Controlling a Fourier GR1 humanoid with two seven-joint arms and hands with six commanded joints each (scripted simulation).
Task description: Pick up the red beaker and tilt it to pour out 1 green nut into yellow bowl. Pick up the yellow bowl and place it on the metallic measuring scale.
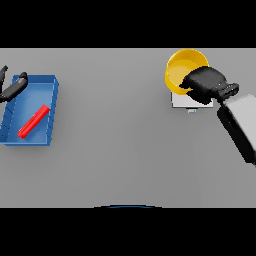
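The yellow bowl sits at about one o'clock on the grey table, resting on the metallic measuring scale, whose pale edge shows beneath it. The right hand covers the bowl's near rim with its fingers curled round it. At nine o'clock lies the red beaker, on its side inside a blue tray. The left hand hangs over the tray's far left corner, fingers straight and loose, holding nothing.
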